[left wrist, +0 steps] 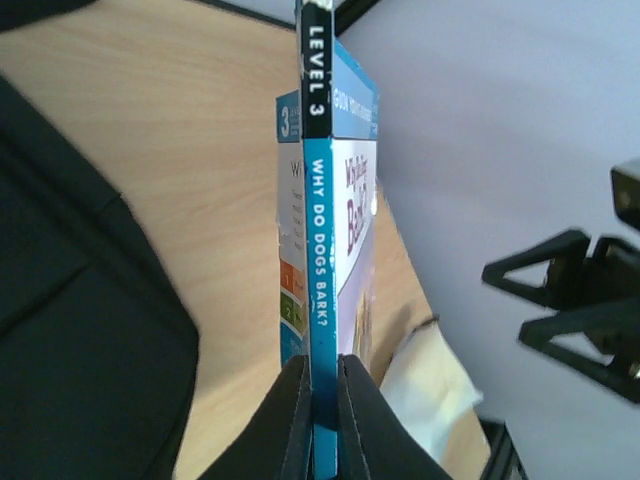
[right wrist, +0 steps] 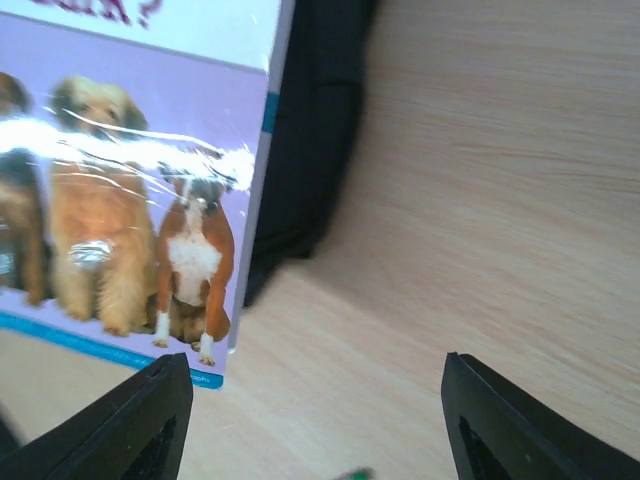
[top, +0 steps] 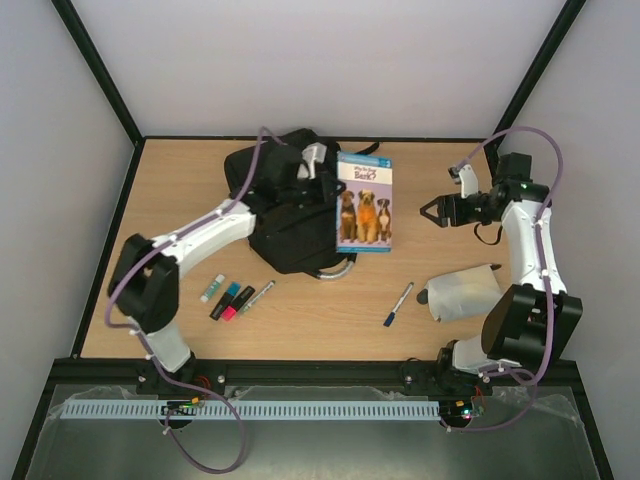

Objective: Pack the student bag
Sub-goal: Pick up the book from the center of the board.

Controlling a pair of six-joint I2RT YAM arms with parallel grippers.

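The student bag [top: 285, 235], black and soft, lies at the table's back centre. It also shows in the left wrist view [left wrist: 70, 330] and the right wrist view [right wrist: 315, 130]. A book with dogs on its cover [top: 364, 203] is held up beside the bag's right side. My left gripper [top: 324, 180] is shut on the book's blue spine [left wrist: 322, 270], with a finger on each side [left wrist: 322, 365]. My right gripper [top: 428, 211] stands open to the right of the book, apart from it. Only bare table lies between its fingers [right wrist: 315, 400], and the book cover [right wrist: 130, 180] is at the left.
Several markers [top: 228, 298] and a silver pen [top: 258, 296] lie at front left. A blue pen [top: 398, 304] lies at front centre. A white pouch [top: 462, 293] sits by the right arm's base. The bag's grey handle [top: 338, 272] sticks out towards the front.
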